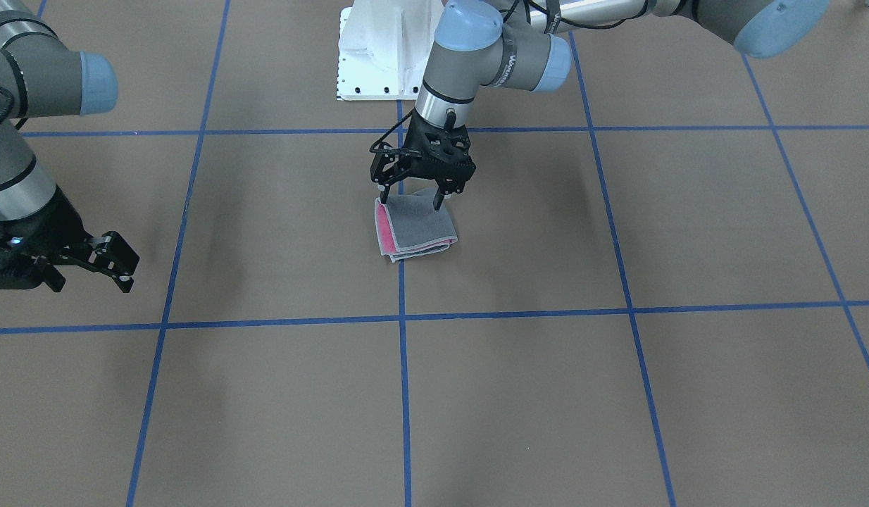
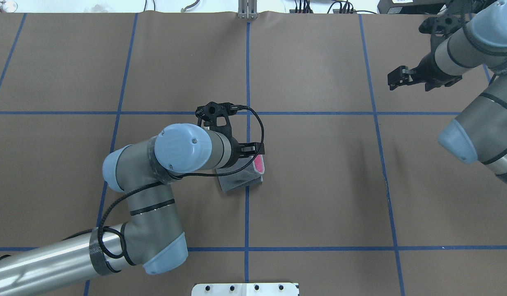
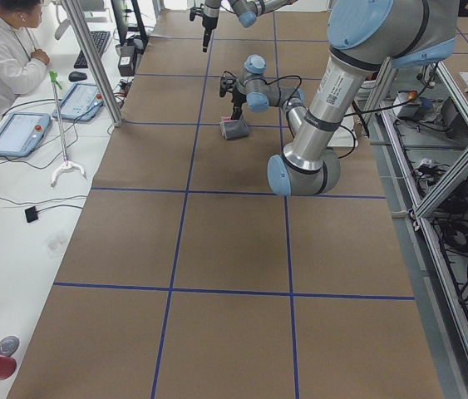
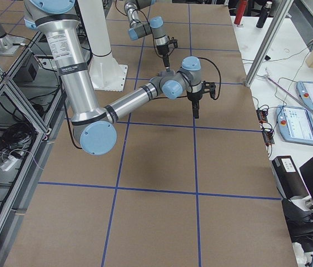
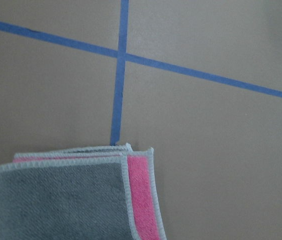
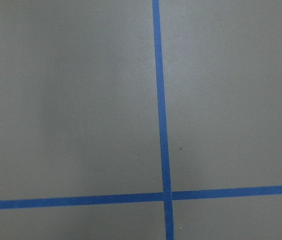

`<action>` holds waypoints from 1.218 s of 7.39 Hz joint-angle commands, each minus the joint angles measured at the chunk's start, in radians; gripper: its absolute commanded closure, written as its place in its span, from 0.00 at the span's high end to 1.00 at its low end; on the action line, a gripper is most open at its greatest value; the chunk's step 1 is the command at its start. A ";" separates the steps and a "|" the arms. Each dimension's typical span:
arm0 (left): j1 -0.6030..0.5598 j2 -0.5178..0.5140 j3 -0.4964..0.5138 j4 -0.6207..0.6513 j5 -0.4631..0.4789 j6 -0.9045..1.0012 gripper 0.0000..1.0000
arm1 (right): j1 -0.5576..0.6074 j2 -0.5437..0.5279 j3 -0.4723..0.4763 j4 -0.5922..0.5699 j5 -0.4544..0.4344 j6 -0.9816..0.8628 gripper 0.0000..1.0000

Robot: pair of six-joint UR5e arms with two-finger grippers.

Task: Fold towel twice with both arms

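Note:
The towel [image 1: 420,225] lies folded into a small square near the table's centre, dark grey face up, with a pink strip along one side. It also shows in the overhead view [image 2: 241,179] and the left wrist view [image 5: 60,200]. My left gripper [image 1: 411,201] points down at a slant over the towel's edge nearest the robot. Its jaws are spread and hold nothing. My right gripper [image 1: 128,274] is open and empty, raised well off to the side and far from the towel; it also shows in the overhead view [image 2: 395,78].
The brown table is marked with a grid of blue tape lines [image 1: 403,366]. The white pedestal base [image 1: 378,56] stands behind the towel. A side bench with tablets [image 3: 17,133] and a seated operator [image 3: 1,50] runs along the far side.

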 commanded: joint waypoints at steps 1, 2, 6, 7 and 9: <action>-0.125 0.116 -0.175 0.208 -0.121 0.231 1.00 | 0.154 -0.107 -0.003 -0.016 0.075 -0.275 1.00; -0.191 0.205 -0.284 0.291 -0.167 0.362 1.00 | 0.243 -0.170 -0.003 -0.018 0.127 -0.430 1.00; -0.605 0.520 -0.363 0.326 -0.454 0.949 1.00 | 0.470 -0.372 -0.020 -0.027 0.247 -0.750 1.00; -0.718 0.577 -0.342 0.327 -0.518 1.101 1.00 | 0.483 -0.429 -0.022 -0.021 0.243 -0.770 1.00; -0.925 0.657 -0.227 0.327 -0.629 1.388 1.00 | 0.491 -0.474 -0.066 -0.021 0.242 -0.771 1.00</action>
